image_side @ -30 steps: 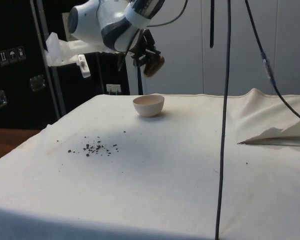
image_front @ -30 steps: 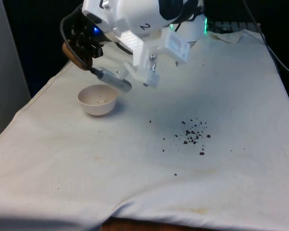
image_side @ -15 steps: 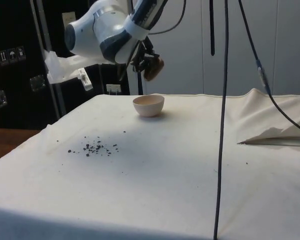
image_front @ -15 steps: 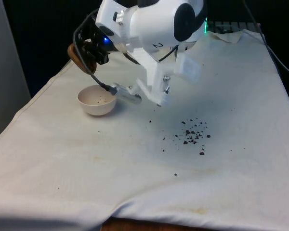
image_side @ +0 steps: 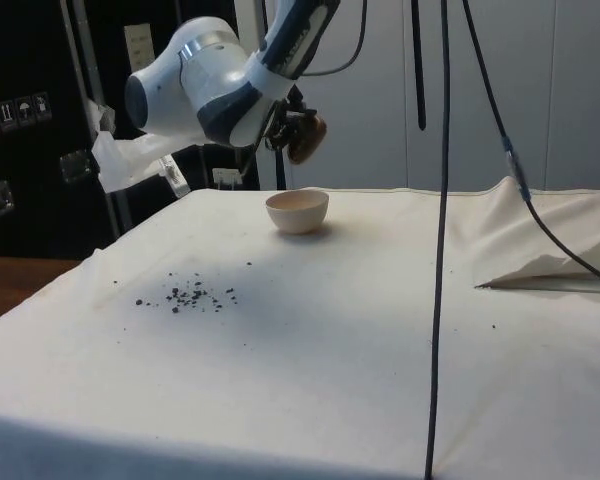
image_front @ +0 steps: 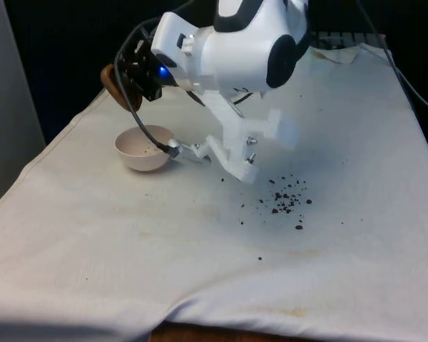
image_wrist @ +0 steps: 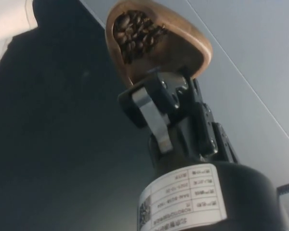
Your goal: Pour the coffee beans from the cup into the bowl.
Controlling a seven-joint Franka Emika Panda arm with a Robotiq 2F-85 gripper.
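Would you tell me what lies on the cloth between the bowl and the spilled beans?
Bare cloth, in the side view, from the bowl to the spilled beans.

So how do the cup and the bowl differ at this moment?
The cup is brown and wooden-looking; the bowl is a pale cream. The cup is held up in the air by the gripper, tilted, while the bowl sits upright on the cloth. The cup is partly filled with coffee beans; the bowl holds only a few dark specks. Both are small, open and rounded.
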